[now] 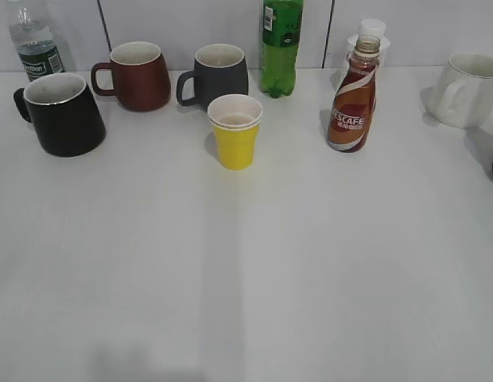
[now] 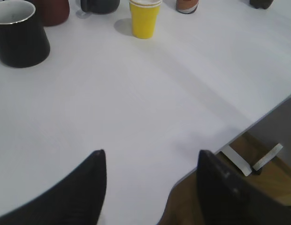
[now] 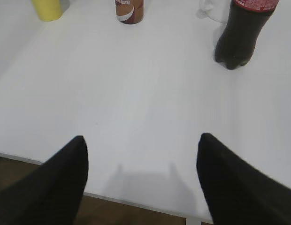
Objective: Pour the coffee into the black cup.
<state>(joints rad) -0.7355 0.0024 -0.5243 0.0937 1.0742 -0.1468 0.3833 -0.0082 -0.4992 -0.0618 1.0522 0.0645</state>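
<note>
The coffee bottle [image 1: 354, 97] stands upright, uncapped, at the back right of the white table; its base shows in the left wrist view [image 2: 187, 6] and the right wrist view [image 3: 129, 11]. The black cup [image 1: 64, 113] stands at the back left, upright, handle to the left; it also shows in the left wrist view [image 2: 19, 33]. My left gripper [image 2: 150, 157] is open and empty over the table's near edge. My right gripper [image 3: 141, 140] is open and empty above the near edge, far from the bottle. Neither gripper shows in the exterior view.
A yellow paper cup [image 1: 235, 130] stands mid-back. Behind are a maroon mug [image 1: 137, 76], a dark grey mug [image 1: 219, 76], a green soda bottle [image 1: 281, 46], a water bottle [image 1: 35, 40] and a white mug [image 1: 467, 89]. A dark cola bottle [image 3: 243, 33] stands at right.
</note>
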